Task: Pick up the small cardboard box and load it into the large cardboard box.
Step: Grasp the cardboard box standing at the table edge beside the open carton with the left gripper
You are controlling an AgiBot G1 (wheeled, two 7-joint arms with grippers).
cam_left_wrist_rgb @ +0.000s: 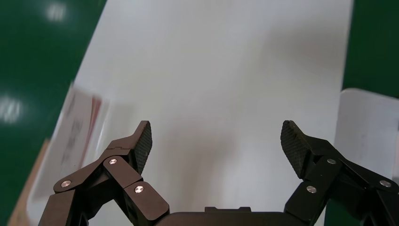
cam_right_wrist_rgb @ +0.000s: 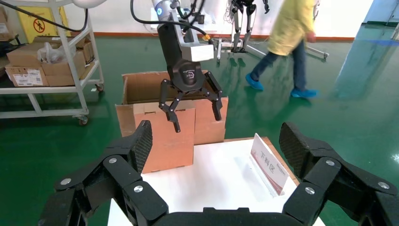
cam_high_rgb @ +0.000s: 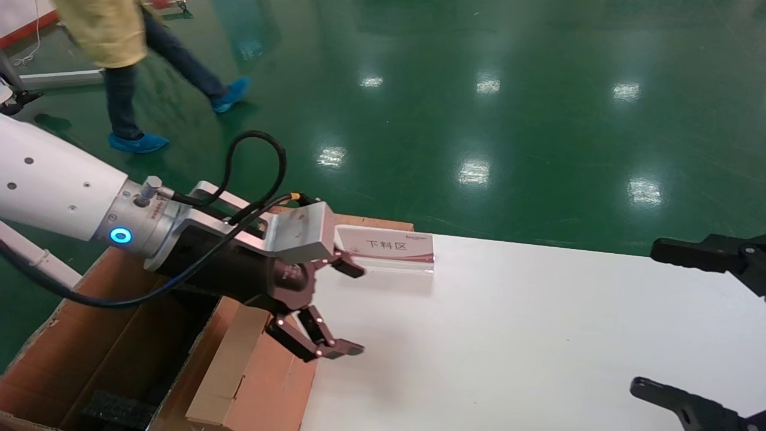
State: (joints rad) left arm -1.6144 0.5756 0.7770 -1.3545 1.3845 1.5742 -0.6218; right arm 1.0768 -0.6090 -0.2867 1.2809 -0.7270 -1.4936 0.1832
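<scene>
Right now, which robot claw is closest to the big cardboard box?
The left gripper: it hangs open at the white table's edge, right beside the large cardboard box. The right gripper, also open, is at the table's opposite side.

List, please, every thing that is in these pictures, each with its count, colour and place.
table: one, white, in front of the robot.
sign: one, white with a red edge, on the table's far left corner.
large box: one, orange-brown, open, on the floor against the table's left end.
foam: at least one block, black, inside the large box.
cart: one, pale grey, loaded with cartons, on the floor beyond the large box.
person: one, yellow coat and blue shoe covers, walking on the green floor.
left hand: one, black, open, empty, over the table's left edge.
right hand: one, black, open, empty, at the table's right side.
</scene>
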